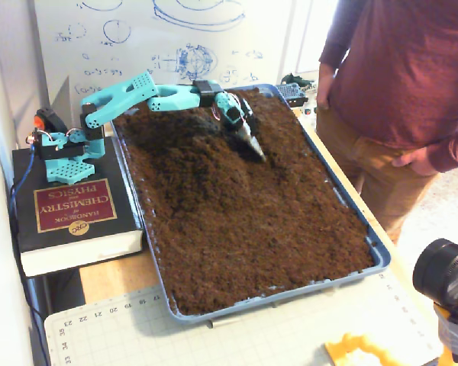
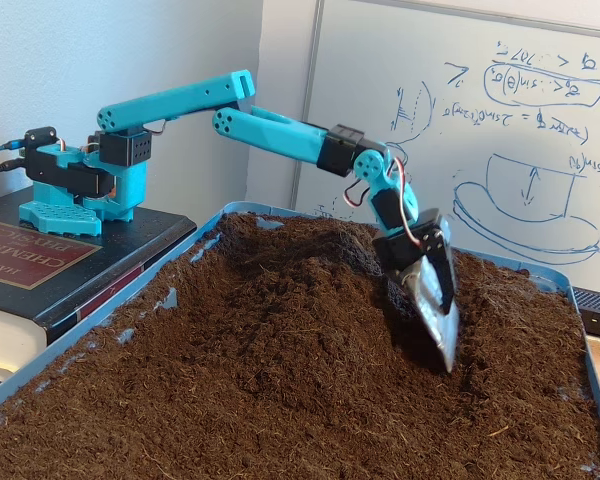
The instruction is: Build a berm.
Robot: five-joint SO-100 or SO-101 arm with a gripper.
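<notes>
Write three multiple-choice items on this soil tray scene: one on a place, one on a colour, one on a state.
1. The arm's base stands on:
A. a book
B. the soil
C. the floor

2. The tray is:
A. red
B. blue
C. white

3. The gripper's shiny blade is:
A. raised clear of the soil
C. lying on the book
B. tip down at the berm's side

Answers: 1 A, the base sits on the chemistry handbook. 2 B, its rim shows blue. 3 B, the tip meets soil beside the hump.
</notes>
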